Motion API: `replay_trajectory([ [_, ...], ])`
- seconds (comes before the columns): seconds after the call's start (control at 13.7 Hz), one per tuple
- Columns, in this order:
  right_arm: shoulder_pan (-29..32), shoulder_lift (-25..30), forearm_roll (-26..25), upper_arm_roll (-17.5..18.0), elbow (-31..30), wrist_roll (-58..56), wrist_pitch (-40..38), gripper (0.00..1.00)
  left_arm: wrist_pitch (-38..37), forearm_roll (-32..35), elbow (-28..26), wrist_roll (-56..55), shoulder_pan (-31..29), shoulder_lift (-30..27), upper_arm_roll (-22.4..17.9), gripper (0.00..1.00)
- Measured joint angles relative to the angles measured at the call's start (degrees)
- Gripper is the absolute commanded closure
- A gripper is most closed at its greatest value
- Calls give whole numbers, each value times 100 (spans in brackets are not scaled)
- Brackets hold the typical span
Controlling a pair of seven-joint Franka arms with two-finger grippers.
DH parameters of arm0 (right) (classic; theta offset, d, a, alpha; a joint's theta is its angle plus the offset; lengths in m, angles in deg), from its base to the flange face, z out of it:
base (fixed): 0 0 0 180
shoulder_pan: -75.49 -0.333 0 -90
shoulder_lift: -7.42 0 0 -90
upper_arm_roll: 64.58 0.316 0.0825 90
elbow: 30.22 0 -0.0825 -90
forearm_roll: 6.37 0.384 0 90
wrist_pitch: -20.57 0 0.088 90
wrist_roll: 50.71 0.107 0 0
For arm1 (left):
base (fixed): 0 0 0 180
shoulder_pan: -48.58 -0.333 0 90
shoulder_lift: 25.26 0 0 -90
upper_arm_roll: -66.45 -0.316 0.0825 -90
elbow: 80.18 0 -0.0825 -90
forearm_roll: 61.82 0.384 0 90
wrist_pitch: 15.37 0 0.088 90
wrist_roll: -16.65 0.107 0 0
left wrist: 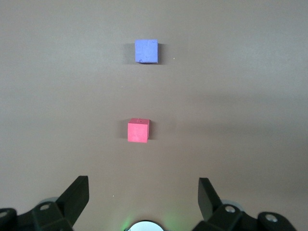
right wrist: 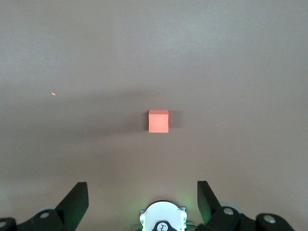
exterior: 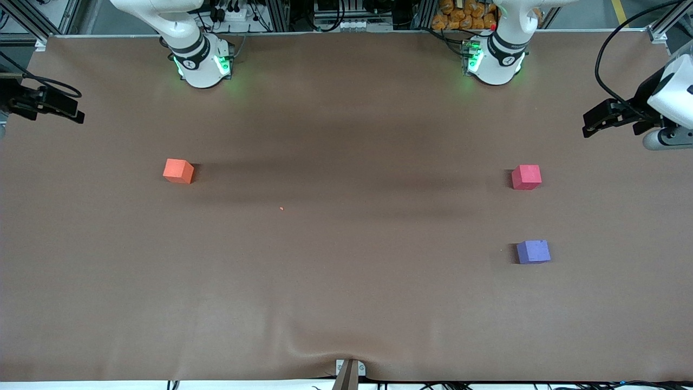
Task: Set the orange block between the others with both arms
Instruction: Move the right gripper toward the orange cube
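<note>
Orange block (exterior: 178,171) sits on the table (exterior: 346,281) toward the right arm's end, well apart from the red-pink cube (exterior: 526,177) and purple-blue cube (exterior: 533,252) at the left arm's end. Your right claw (right wrist: 142,197) hangs high over the orange block, spread, empty. Left claw (left wrist: 143,195) is likewise spread above the pair. The right arm is nearer, so you likely start there.
</note>
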Motion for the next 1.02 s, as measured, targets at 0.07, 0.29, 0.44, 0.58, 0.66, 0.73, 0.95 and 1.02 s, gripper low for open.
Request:
replay_trajectory([
  [0.07, -11, -14, 1, 8, 0, -1, 18, 0, 3, 0, -5, 0, 0, 2, 0, 0],
  [0.29, -216, -40, 9, 34, 0, -4, 40, 0, 55, 0, -43, 0, 2, 18, 1, 0],
  [0.44, -470, -62, 14, 52, 0, -4, 40, 0, 114, 0, -69, 0, 4, 64, 2, 0],
  [0.58, -765, -120, 12, 67, -1, -3, 41, 0, 183, 0, -78, 0, 4, 117, 3, 0],
  [0.66, -889, -167, 3, 68, -3, -2, 45, 0, 204, 0, -79, 0, 4, 144, 3, 0],
  [0.73, -966, -248, -6, 69, -8, -2, 48, 0, 228, 0, -80, 0, 5, 168, 3, 0],
  [0.95, -967, -669, -42, 37, -23, -3, 73, 0, 272, 0, -84, 0, 7, 204, 6, 0],
  [1.02, -962, -801, -135, 20, -22, -3, 102, 0, 284, 0, -85, 0, 8, 205, 9, 0],
])
